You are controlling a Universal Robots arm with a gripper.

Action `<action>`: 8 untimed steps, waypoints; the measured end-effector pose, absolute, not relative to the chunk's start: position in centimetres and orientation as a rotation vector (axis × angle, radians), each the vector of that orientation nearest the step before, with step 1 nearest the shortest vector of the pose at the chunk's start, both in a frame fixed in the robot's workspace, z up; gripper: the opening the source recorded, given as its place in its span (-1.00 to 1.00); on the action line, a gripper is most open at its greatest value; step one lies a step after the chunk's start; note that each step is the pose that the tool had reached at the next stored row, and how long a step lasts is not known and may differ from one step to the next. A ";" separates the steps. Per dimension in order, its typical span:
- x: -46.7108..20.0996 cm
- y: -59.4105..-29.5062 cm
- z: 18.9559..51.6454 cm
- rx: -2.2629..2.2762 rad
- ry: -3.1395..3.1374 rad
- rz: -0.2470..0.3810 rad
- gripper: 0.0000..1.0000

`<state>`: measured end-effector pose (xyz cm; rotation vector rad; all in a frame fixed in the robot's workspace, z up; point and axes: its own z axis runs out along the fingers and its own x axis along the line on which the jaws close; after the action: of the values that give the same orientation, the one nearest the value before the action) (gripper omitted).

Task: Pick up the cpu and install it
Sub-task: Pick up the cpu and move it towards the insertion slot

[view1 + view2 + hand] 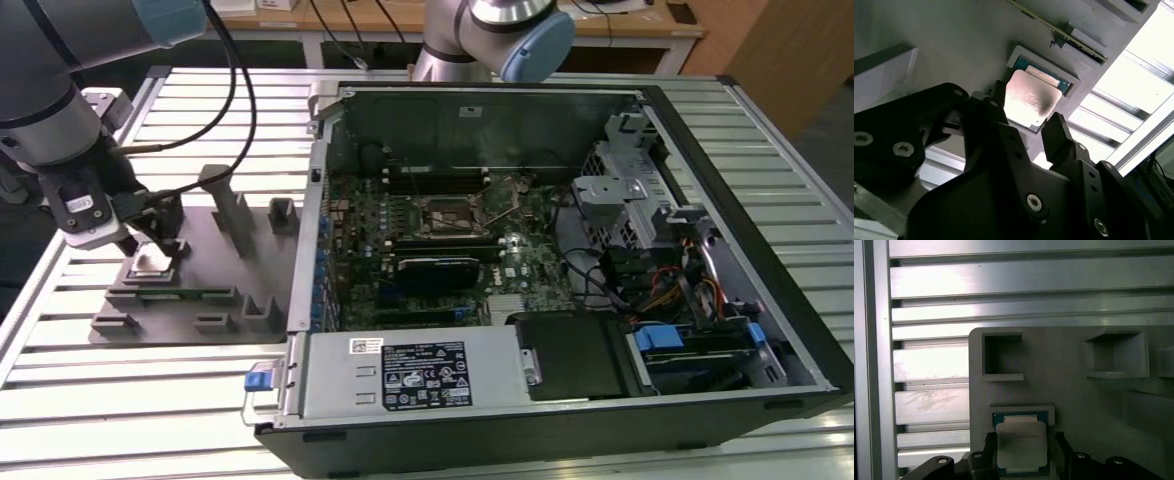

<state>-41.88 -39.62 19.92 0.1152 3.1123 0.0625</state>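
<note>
Likely light, stiff and fragile, the cpu (1021, 447) in its fixture (1064, 375) wants pinching by opposite edges, where the gripper's (1026, 109) jaws stand slightly parted astride it, holding nothing.

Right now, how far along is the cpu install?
Done: the gripper is down at the grey fixture. In hand: open fingers flank the cpu, which sits in its pocket, apparently not gripped. Left: the lift, and seating it in the motherboard socket.
</note>
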 end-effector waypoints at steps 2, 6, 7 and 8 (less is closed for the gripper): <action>-41.9 -39.6 19.9 0.115 3.112 0.062 0.17; -41.9 -39.6 19.9 0.115 3.112 0.062 0.29; -41.9 -39.7 19.8 0.113 3.112 0.062 0.29; -41.9 -39.7 19.8 0.108 3.113 0.062 0.29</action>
<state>-41.88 -39.67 19.77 0.1075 3.1126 0.0624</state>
